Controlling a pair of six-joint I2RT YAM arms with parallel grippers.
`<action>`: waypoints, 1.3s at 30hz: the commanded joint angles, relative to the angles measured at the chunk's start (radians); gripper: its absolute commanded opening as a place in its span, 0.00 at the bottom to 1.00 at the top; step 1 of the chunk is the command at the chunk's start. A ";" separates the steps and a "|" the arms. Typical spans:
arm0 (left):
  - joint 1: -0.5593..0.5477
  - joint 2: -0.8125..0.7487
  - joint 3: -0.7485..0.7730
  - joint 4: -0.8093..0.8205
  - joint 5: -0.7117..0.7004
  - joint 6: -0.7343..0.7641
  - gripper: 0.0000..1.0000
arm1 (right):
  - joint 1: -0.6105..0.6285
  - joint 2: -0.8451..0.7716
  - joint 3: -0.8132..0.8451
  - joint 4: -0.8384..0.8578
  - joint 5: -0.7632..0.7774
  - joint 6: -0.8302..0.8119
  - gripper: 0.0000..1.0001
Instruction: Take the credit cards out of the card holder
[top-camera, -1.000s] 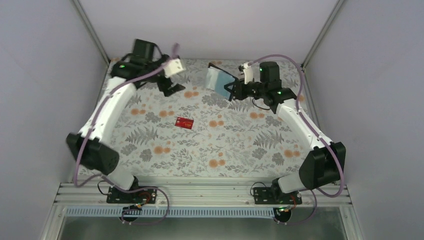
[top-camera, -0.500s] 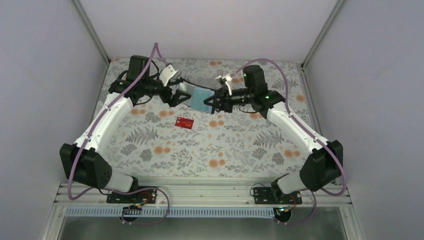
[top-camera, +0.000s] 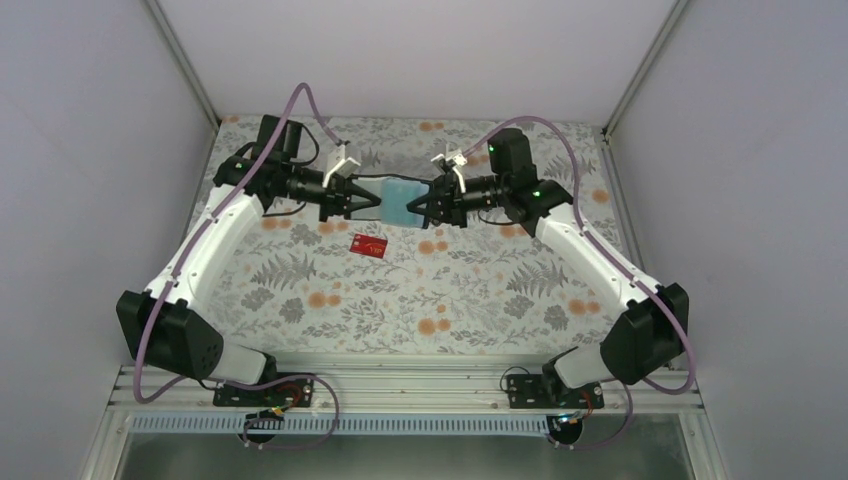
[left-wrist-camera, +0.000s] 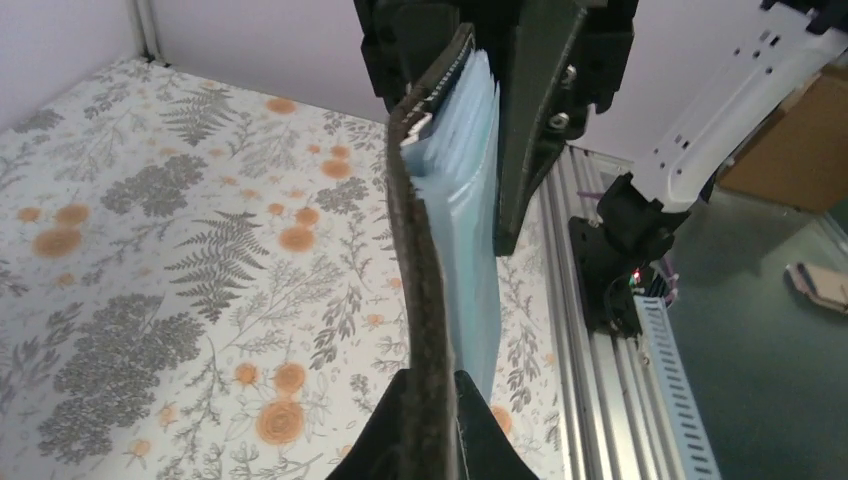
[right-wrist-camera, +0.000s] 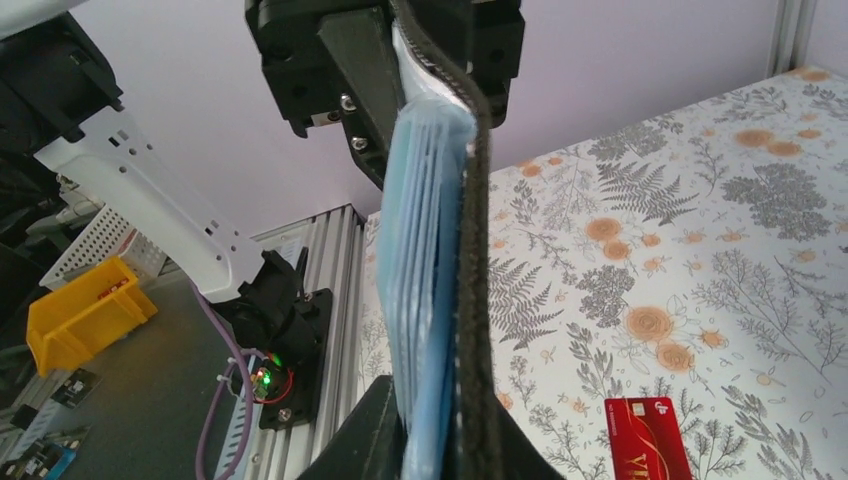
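**Left end effector now clamped on card holder**

Your left end effector (top-camera: 352, 196) just closed from wide open onto the card holder (top-camera: 385, 197). The right end effector (top-camera: 425, 205) pinches the opposite edge. The holder hangs above the desk (top-camera: 480, 290) with remaining cards (left-wrist-camera: 470, 200) inside. The red card (top-camera: 368, 246) is already out.

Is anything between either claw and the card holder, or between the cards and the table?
Nothing visible. The left claw and right claw each grip an opposite edge of the card holder, held spread above the table. Only the red card lies flat on the table nearby, not in the way.
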 joint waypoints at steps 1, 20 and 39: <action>-0.002 -0.018 0.036 -0.034 0.093 0.061 0.03 | 0.010 -0.042 0.027 0.050 -0.011 0.003 0.25; 0.004 -0.042 0.097 -0.103 0.117 0.111 0.02 | -0.022 -0.127 -0.083 0.154 0.001 0.026 0.38; 0.002 -0.026 0.072 -0.069 0.120 0.067 0.02 | 0.114 -0.048 -0.040 0.316 0.155 0.164 0.13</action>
